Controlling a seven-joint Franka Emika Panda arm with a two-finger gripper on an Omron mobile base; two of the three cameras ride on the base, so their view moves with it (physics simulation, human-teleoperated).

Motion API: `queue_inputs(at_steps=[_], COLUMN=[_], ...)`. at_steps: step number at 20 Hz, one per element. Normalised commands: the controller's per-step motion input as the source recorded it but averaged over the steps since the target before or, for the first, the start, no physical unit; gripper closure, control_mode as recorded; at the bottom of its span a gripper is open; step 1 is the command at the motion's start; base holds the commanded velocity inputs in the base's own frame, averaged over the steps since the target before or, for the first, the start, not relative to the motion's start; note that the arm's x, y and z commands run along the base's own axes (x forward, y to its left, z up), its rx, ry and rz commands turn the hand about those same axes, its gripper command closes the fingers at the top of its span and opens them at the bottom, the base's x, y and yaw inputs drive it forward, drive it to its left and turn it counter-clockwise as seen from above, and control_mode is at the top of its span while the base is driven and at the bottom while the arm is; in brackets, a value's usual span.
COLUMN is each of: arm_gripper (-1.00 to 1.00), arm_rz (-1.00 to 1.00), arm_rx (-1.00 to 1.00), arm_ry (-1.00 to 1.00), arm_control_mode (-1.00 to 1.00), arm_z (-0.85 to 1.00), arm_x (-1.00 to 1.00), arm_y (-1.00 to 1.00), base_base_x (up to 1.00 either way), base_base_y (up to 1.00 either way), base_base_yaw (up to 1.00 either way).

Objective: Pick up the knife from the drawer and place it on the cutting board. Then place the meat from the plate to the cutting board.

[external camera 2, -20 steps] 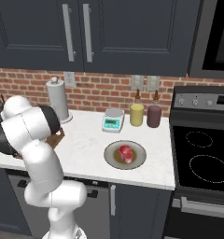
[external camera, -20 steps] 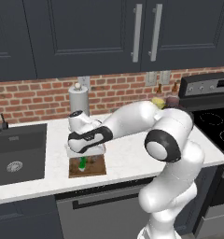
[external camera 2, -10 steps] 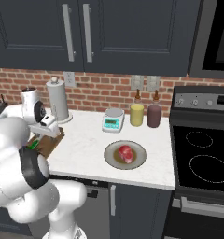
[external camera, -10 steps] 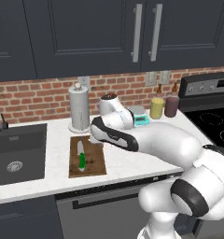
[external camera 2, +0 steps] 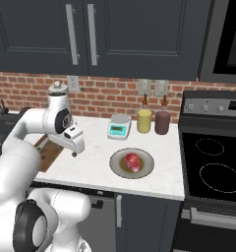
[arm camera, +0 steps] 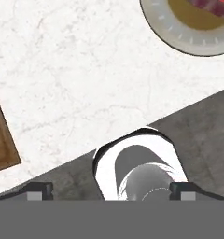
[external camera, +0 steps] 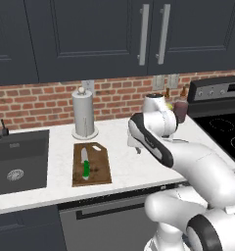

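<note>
Knife: green handle, pale blade; lies lengthwise on the board, blade toward the brick wall.
Board: dark brown wood, flat on the worktop, just in front of the paper towel roll; its corner also shows at the left edge of the hand view.
Meat: red-pink slab with a pale edge, resting at the centre of the plate; its red edge shows at the top of the hand view.
Plate: round, grey rim, olive-brown centre; sits on the worktop near the front edge, well apart from the board, in front of the scale and two jars.
End effector: released, fingers spread wide and holding nothing; points down over bare worktop between board and plate, nearer the board. In the hand view the tips stand far apart at the bottom.
Yellow jar: upright by the wall, beside the dark jar.
Sink: dark basin, left of the board.
Stove: black cooktop, right of the plate.
</note>
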Motion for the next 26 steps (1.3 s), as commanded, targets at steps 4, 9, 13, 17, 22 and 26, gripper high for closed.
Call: queue_inputs(at_steps=[4,9,13,17,22,26], arm_gripper=[-1.00,-1.00,-1.00,-1.00,-1.00,-1.00], arm_rz=[-0.14,-0.02,0.00,0.01,0.04,0.09], arm_rx=[0.00,-0.01,-0.01,-0.02,-0.06,-0.04], arm_ry=[0.20,0.10,0.02,0.00,0.00,0.04], arm_control_mode=[-1.00,-1.00,-1.00,-1.00,-1.00,-1.00], arm_z=[0.15,0.18,0.21,0.00,0.00,-0.08], arm_x=[-0.21,-0.24,-0.23,-0.18,-0.02,0.25], arm_y=[-1.00,-1.00,-0.93,-0.79,-0.46,0.00], base_base_x=[0.00,0.00,0.00,0.00,0.00,0.00], base_base_y=[0.00,0.00,0.00,0.00,0.00,0.00], base_base_yaw=[0.00,0.00,0.00,0.00,0.00,0.00])
